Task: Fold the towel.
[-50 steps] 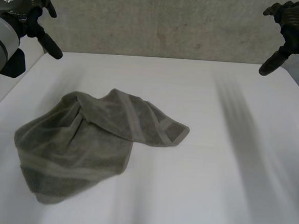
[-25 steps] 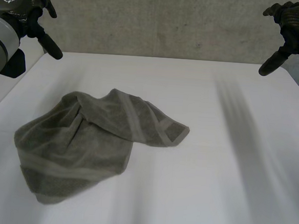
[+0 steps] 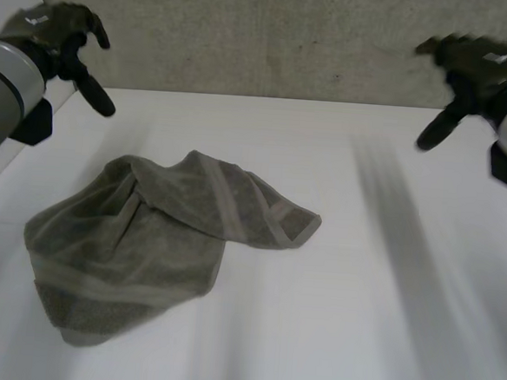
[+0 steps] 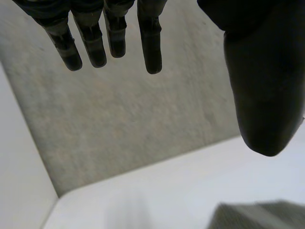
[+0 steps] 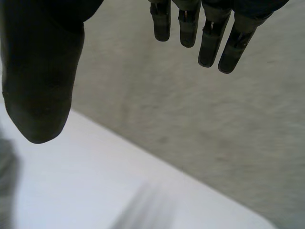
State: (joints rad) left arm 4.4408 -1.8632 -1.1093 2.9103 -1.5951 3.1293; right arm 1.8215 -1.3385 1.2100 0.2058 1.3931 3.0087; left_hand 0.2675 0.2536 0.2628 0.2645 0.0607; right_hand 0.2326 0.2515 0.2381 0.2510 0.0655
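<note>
One bunched towel [image 3: 128, 242], partly self-covered, left robot hand [image 3: 51, 30], right robot hand [image 3: 471, 62] splayed

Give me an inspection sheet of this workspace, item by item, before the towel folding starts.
Surface: white table, with the towel lying on it.
Job's things: grey-green towel, crumpled and partly doubled over, on the robot's left half of the table, not touched by either hand.
Clutter: nothing seen.
Hands: left hand and right hand both open, raised near the table's far corners, holding nothing.
Cables: nothing seen.
Surroundings: concrete wall behind the table.
</note>
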